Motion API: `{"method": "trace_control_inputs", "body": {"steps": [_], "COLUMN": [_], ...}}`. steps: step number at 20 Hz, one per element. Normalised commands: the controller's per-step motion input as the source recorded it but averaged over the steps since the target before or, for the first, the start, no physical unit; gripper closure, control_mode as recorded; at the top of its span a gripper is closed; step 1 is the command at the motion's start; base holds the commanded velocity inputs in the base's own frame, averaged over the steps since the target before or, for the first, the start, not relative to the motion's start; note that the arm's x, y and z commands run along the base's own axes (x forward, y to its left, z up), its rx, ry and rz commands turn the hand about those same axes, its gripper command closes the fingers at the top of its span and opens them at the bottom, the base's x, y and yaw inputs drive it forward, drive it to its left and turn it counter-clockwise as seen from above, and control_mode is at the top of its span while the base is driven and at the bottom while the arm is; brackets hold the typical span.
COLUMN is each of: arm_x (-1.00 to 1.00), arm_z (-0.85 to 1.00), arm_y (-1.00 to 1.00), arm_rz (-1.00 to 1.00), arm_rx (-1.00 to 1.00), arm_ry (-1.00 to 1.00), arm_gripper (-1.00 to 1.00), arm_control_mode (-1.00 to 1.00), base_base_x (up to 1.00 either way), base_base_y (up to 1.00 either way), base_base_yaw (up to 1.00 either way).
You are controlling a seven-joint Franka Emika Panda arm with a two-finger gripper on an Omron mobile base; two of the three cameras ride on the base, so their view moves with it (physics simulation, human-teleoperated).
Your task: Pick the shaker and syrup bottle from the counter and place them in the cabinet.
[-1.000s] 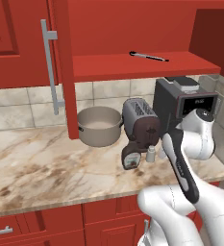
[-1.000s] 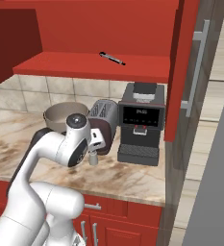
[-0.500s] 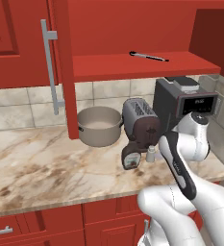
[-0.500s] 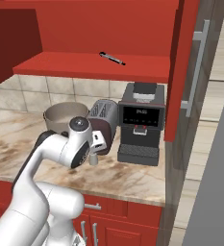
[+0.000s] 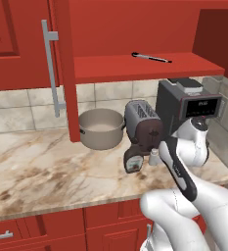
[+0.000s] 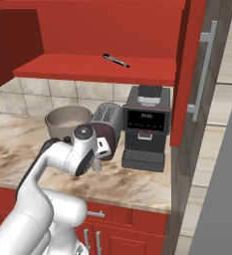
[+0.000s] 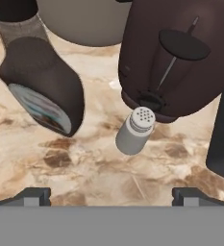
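Note:
The small pale grey shaker [image 7: 135,130] stands upright on the beige marble counter [image 5: 47,166], just in front of the toaster. The dark brown syrup bottle [image 7: 39,91] with its white label stands a short way to the shaker's left. From the left base view, the shaker [image 5: 155,157] and syrup bottle [image 5: 134,161] sit side by side, apart. My gripper [image 7: 112,196] hovers above the shaker, open, with nothing between its fingers. The red cabinet [image 5: 135,68] is open above, its shelf over the counter.
A grey pot [image 5: 102,128], a brown-and-grey toaster [image 5: 144,122] and a black coffee machine [image 5: 186,105] line the back of the counter. A thin dark rod [image 5: 151,57] lies on the cabinet shelf. The open cabinet doors [image 6: 192,74] hang at both sides.
My arm has shifted a little above the shaker. The jaws stay open, and the things on the counter have not moved.

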Motion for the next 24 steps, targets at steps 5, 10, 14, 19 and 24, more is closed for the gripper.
{"method": "trace_control_inputs", "body": {"steps": [5,10,14,19,24], "arm_x": [0.13,0.10,0.10,0.05,0.05], "arm_z": [-0.13,-0.11,-0.11,-0.10,-0.13], "arm_y": [-0.04,-0.08,-0.03,0.00,0.00], "arm_rz": [0.00,0.01,0.02,0.01,0.01], "arm_rx": [0.01,0.02,0.04,0.03,0.00], "arm_ry": [-0.02,-0.02,-0.02,-0.02,-0.02], "arm_gripper": [-1.00,-1.00,-1.00,-1.00,-1.00], "arm_control_mode": [-1.00,-1.00,-1.00,-1.00,-1.00], "base_base_x": [0.00,0.00,0.00,0.00,0.00], "base_base_y": [0.00,0.00,0.00,0.00,0.00], "base_base_yaw": [0.00,0.00,0.00,0.00,0.00]}}
